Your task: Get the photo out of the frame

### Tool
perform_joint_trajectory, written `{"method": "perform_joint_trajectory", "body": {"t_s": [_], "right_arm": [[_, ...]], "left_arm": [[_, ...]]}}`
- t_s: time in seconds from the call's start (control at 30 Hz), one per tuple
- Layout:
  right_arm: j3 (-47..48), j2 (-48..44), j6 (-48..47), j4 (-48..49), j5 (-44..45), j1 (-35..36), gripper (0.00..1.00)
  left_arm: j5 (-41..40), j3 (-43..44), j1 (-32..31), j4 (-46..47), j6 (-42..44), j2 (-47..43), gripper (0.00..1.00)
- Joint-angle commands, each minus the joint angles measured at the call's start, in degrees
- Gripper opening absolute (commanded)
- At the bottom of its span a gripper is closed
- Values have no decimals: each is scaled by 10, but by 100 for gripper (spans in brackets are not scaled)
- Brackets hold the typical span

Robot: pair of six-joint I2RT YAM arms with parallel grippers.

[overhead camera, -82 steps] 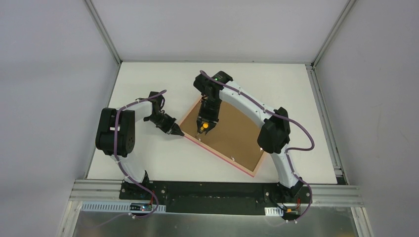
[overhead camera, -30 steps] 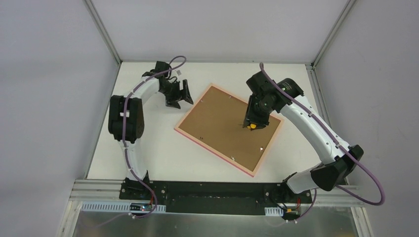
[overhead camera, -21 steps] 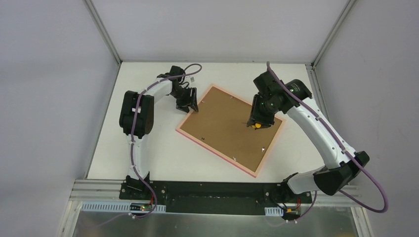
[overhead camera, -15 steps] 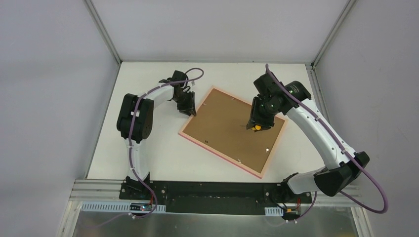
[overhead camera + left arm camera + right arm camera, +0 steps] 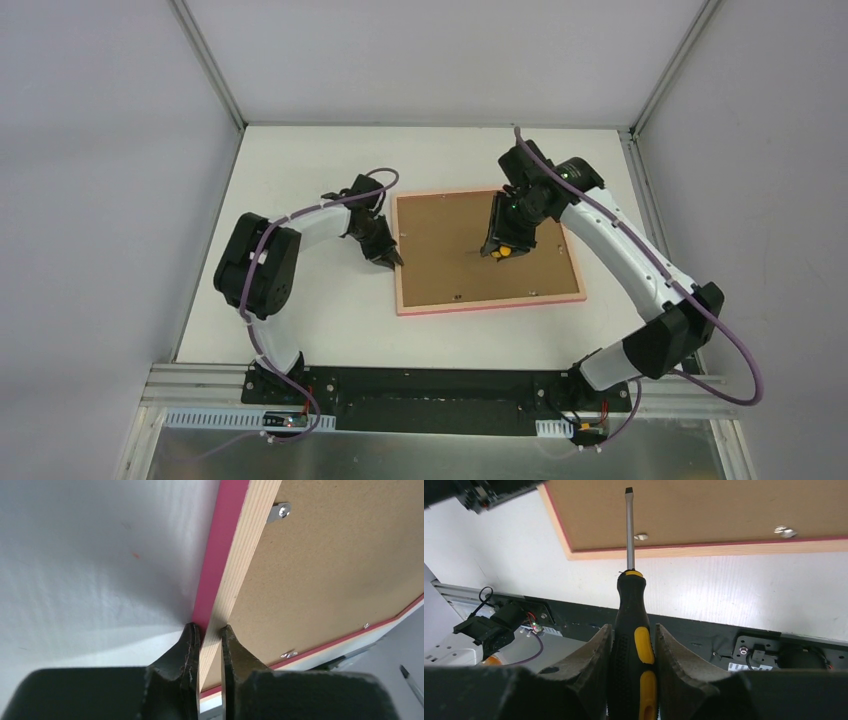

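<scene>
The pink frame lies face down on the white table, its brown back board up, with small metal tabs along the rim. The photo's picture side is hidden beneath that board. My left gripper is shut on the frame's left edge, one finger against the pink outer side and the other on the board. My right gripper hangs over the board, shut on a black-and-yellow screwdriver. Its blade tip points at the board near a tab.
The white table ends at the black base rail in front and at grey walls with aluminium posts on the other sides. The right arm's elbow juts past the table's right edge.
My left gripper closed on the frame's left edge and swung it, so the frame now lies square to the table. The right gripper moved right with the screwdriver.
</scene>
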Motion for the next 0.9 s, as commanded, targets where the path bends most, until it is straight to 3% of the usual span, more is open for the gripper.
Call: {"method": "perform_joint_trajectory", "body": {"t_s": [0.0,0.3,0.43,0.53,0.7,0.87], "right_arm": [[-5,38,25,66,-44,-2,0],[56,143,78,153,-74,-1,0],[77,175,94,164,-93,4,0],[85,186,102,162,-107,16,0],[87,180,95,159,-91,59,0],[78,184,95,160,-52,103,0]], "left_arm": [[44,-53,-45,-45,-156,-8,0],[76,-146,-76,-15,-267,-79,1],[75,-170,-72,-5,-255,-137,41],[79,-170,-41,-3,-223,-172,61],[101,-150,52,-2,-145,-187,75],[133,-91,125,-2,-94,-135,76]]}}
